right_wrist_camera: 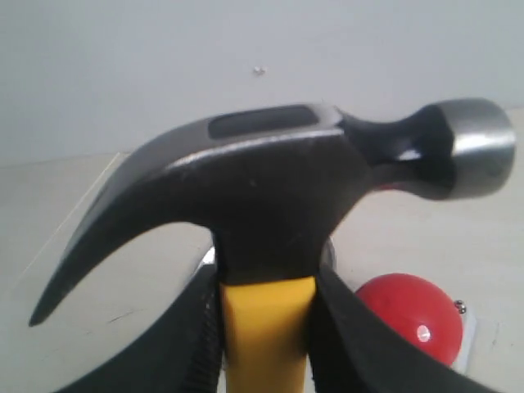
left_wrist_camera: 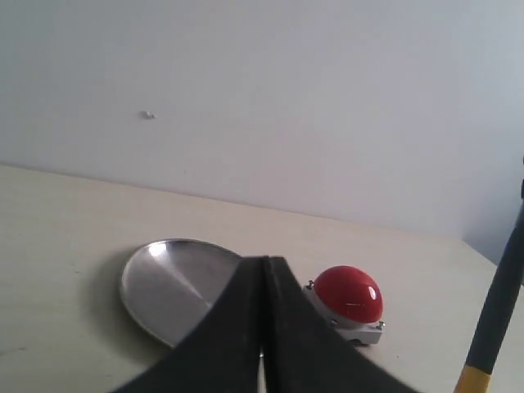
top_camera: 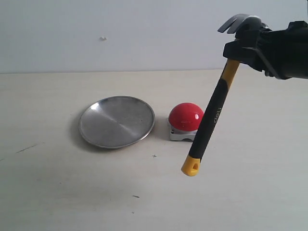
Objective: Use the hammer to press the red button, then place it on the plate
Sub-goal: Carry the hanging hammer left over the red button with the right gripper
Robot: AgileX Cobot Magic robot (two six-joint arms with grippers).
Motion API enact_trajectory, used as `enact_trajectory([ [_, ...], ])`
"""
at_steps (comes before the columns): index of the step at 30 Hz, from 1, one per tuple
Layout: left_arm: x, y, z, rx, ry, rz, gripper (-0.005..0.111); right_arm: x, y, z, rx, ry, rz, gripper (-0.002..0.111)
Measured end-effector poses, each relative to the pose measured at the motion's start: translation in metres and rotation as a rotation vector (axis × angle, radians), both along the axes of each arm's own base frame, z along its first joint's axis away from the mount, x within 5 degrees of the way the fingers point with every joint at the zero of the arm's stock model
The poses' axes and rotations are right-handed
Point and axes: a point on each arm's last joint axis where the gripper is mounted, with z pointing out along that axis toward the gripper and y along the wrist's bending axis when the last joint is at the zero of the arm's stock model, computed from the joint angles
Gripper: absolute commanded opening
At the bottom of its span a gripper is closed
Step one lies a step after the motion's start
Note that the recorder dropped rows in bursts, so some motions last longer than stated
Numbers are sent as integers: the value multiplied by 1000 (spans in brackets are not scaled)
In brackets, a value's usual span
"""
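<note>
My right gripper (top_camera: 240,48) is shut on the hammer (top_camera: 211,115) just below its dark head, high above the table at the right. The yellow-and-black handle hangs down and leftward, its yellow tip in front of the red button (top_camera: 186,117). In the right wrist view the hammer head (right_wrist_camera: 270,184) fills the frame, the yellow neck sits between my fingers (right_wrist_camera: 348,336), and the red button (right_wrist_camera: 409,315) shows beyond. The silver plate (top_camera: 117,121) lies left of the button. My left gripper (left_wrist_camera: 264,270) is shut and empty, seen in front of the plate (left_wrist_camera: 164,282) and red button (left_wrist_camera: 350,295) in the left wrist view.
The pale table (top_camera: 72,192) runs up to a plain white wall (top_camera: 120,33). A few small dark marks dot the tabletop near the front. The hammer handle (left_wrist_camera: 498,311) crosses the edge of the left wrist view.
</note>
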Motion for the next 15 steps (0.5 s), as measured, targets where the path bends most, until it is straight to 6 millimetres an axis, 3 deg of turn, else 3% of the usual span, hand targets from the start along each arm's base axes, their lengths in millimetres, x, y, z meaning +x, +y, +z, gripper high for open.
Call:
enact_trajectory([
  [6,-1,-2,-3,64,0,-25,0,6,10,20,102,5,103,0],
  [9,-1,-2,-3,67,5,-21,0,15,11,17,5,112,167,0],
  [12,-1,-2,-3,56,14,-21,0,20,5,15,-58,144,102,0],
  [15,-2,-3,-4,55,19,-37,0,25,1,19,-16,92,31,0],
])
